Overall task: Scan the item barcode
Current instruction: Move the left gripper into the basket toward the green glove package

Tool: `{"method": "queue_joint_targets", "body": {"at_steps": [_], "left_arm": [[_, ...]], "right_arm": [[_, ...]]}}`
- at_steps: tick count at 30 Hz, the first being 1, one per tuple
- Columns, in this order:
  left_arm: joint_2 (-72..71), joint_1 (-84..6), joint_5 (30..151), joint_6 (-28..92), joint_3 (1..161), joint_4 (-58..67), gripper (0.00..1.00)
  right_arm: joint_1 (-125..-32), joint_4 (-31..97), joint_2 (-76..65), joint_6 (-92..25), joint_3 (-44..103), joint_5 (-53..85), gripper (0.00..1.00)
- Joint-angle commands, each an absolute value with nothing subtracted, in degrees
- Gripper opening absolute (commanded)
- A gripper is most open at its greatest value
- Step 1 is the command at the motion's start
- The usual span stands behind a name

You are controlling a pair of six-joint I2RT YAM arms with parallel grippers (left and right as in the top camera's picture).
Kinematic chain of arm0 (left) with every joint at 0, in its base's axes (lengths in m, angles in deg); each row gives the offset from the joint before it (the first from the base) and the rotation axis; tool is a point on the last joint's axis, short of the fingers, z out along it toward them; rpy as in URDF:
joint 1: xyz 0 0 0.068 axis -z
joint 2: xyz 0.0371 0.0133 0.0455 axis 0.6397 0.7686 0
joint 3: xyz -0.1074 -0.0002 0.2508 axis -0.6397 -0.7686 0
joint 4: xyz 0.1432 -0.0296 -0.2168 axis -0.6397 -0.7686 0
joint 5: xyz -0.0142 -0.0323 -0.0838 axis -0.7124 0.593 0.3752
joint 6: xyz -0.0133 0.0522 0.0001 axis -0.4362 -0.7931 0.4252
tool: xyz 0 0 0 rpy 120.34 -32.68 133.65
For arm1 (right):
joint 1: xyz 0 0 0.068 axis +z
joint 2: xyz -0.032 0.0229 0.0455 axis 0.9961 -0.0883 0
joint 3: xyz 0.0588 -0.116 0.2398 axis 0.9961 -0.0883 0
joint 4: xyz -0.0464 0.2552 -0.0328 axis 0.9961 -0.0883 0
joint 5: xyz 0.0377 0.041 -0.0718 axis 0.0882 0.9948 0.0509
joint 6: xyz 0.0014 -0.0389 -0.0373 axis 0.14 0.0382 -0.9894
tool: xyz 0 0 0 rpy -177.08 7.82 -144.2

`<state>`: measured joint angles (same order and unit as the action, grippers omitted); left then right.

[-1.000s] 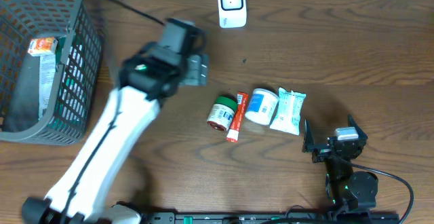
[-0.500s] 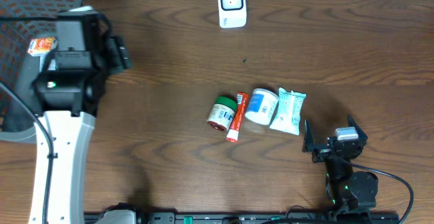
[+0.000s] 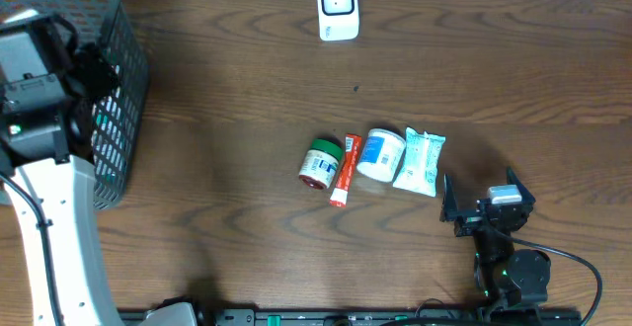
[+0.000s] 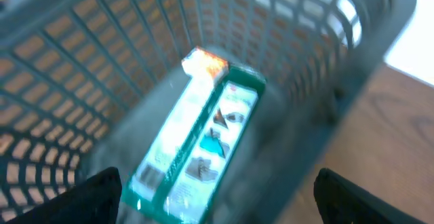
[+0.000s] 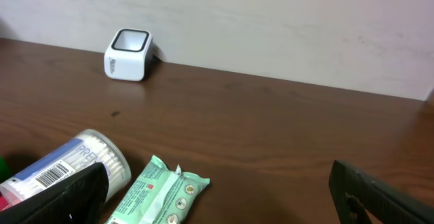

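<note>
At the far left, a grey plastic mesh basket [image 3: 123, 79] is overhung by the left gripper [image 4: 218, 195], whose fingers [image 4: 102, 193] are spread wide with nothing pinched. Below them, on the basket floor, a flat green-and-white carton [image 4: 196, 146] is seen, its long axis slanted. A small white scanner [image 3: 338, 8] is set at the table's back edge. At mid-table, a row is formed by a green-lidded jar [image 3: 322, 163], a slim red tube [image 3: 345, 170], a round white tub [image 3: 380, 153] and a crinkled pale-green packet [image 3: 421, 162]. The items to be scanned are judged to be these, which lie well apart from the left fingers. They are found near the right gripper [image 3: 481, 200], likewise spread and empty.
</note>
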<state>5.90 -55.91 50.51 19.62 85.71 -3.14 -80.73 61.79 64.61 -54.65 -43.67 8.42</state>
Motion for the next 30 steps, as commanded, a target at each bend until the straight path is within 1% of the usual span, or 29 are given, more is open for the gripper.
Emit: {"method": "queue_joint_targets", "body": {"at_steps": [1, 12, 19, 23, 30], "left_arm": [[8.2, -58.6, 50.0, 18.5, 85.9, -0.5, 0.88], [17.1, -66.4, 50.3, 14.5, 85.9, 0.3, 0.88], [22.3, -73.4, 64.3, 13.2, 85.9, 2.7, 0.89], [25.6, -75.8, 65.2, 12.3, 85.9, 5.2, 0.89], [31.9, -76.5, 68.3, 11.7, 86.0, 7.9, 0.90]], "right_arm": [[-80.4, 61.5, 64.9, -55.0, -43.7, 8.3, 0.99], [-80.4, 61.6, 64.9, -55.0, -43.7, 8.3, 0.99], [-80.4, 61.5, 64.9, -55.0, -43.7, 8.3, 0.99], [-80.4, 61.5, 64.9, -55.0, -43.7, 8.3, 0.99], [-80.4, 61.6, 64.9, -55.0, -43.7, 8.3, 0.99]]}}
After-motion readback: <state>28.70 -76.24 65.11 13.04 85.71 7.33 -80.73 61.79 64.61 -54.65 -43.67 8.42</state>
